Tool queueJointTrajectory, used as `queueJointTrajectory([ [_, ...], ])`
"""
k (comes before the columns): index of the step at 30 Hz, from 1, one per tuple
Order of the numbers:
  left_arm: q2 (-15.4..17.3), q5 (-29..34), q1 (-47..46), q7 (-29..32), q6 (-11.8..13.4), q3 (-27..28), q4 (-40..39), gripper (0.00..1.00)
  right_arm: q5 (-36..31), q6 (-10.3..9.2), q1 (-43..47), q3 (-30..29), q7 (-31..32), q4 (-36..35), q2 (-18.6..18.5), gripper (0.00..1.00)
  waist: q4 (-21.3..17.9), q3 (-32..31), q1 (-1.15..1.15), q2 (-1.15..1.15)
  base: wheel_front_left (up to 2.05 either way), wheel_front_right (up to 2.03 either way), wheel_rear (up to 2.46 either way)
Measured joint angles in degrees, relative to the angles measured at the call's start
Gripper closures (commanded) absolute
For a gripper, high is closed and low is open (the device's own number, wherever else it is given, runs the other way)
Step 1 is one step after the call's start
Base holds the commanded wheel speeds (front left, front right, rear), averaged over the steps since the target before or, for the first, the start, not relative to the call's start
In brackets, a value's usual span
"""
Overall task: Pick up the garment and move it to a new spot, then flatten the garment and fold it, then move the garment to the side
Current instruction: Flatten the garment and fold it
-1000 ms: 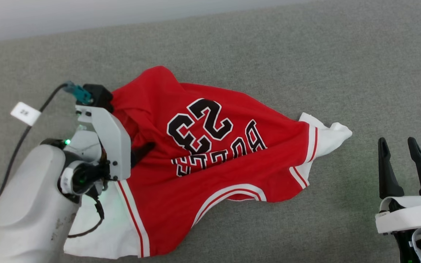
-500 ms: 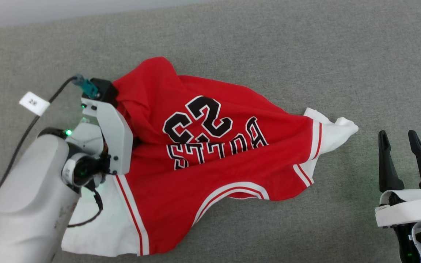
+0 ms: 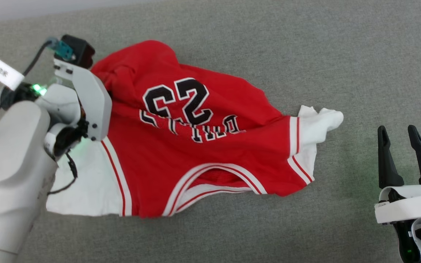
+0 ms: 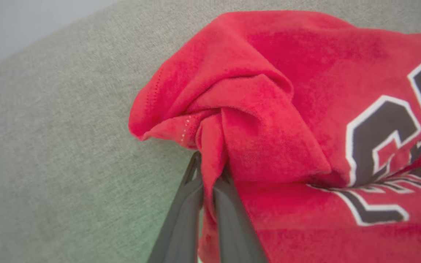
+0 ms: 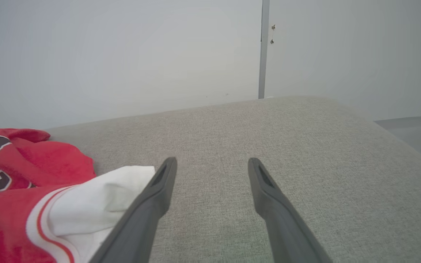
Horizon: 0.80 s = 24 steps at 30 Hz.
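Pinching garment (image 4: 280, 109) fold: left gripper (image 4: 210, 170) | right gripper (image 3: 399, 133) parted, well apart

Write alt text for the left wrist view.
The left hand is shut on a bunched red fold of the garment, pinching the cloth at the view's lower centre. Black, white-outlined lettering shows at the right, and the grey fabric surface lies at the left.

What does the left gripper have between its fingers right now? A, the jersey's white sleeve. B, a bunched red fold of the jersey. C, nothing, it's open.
B: the left gripper is shut on a twisted red fold of the large red jersey shirt with white sleeves.
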Motion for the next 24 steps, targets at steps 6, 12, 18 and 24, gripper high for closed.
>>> queueJointTrajectory([
  [6, -0.11, 1.26, -2.75, -4.89, -0.30, -1.68, 4.85, 1.00, 0.04, 0.00, -0.07, 0.49, 0.00, 0.23, -0.08, 0.00, -0.31, 0.23, 0.00, 0.00, 0.00, 0.00, 0.00],
  [12, -1.31, -1.24, -2.83, -6.84, -0.48, -3.31, 8.69, 0.49, 0.03, 0.00, -0.05, 0.90, 0.02, 0.57, -0.09, 0.00, -0.26, -0.32, 0.00, 0.00, 0.00, 0.00, 0.00],
  [18, -1.59, -5.25, -2.65, -8.55, -0.54, -4.89, 8.76, 0.00, -0.14, 0.00, 0.01, 1.31, 0.37, 0.44, -0.37, 0.00, 0.43, -1.86, 0.00, 0.00, 0.00, 0.00, 0.00],
  [24, -0.21, -7.80, -1.91, -10.69, -0.54, -5.76, 6.77, 0.00, -0.53, 0.00, 0.41, 1.27, 0.94, -0.04, -0.74, 0.00, 1.64, -4.04, 0.00, 0.00, 0.00, 0.00, 0.00],
])
